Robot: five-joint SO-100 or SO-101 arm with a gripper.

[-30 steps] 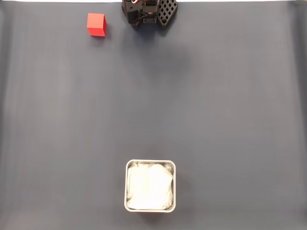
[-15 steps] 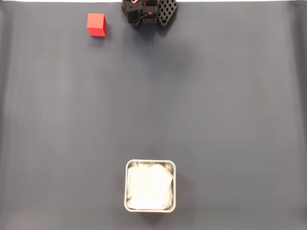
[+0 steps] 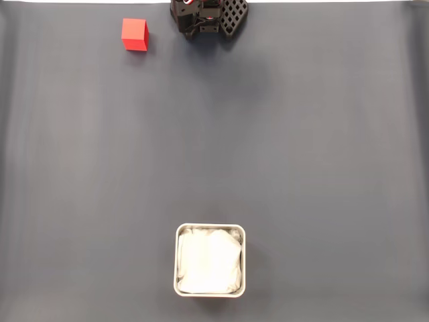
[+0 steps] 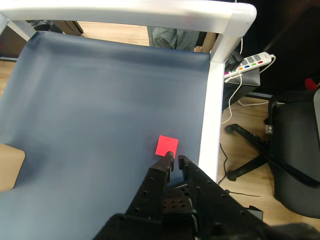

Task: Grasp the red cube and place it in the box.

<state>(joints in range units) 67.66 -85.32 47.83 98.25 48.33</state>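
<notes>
Small matte red cube [image 3: 135, 34] near the far left corner of the dark blue-grey surface [image 3: 301, 147], black tool [image 4: 174, 159] narrow and empty just short of it, white-lined grey-rimmed square box [image 3: 178, 261] well apart.

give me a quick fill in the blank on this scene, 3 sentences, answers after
1. In the fixed view, the red cube sits near the ____ edge of the picture.
2. The box is lined with crumpled ____ paper, with no cube in it.
3. In the wrist view, the gripper has its fingertips nearly together, just short of the ____ cube.

Missing words: top; white; red
</notes>
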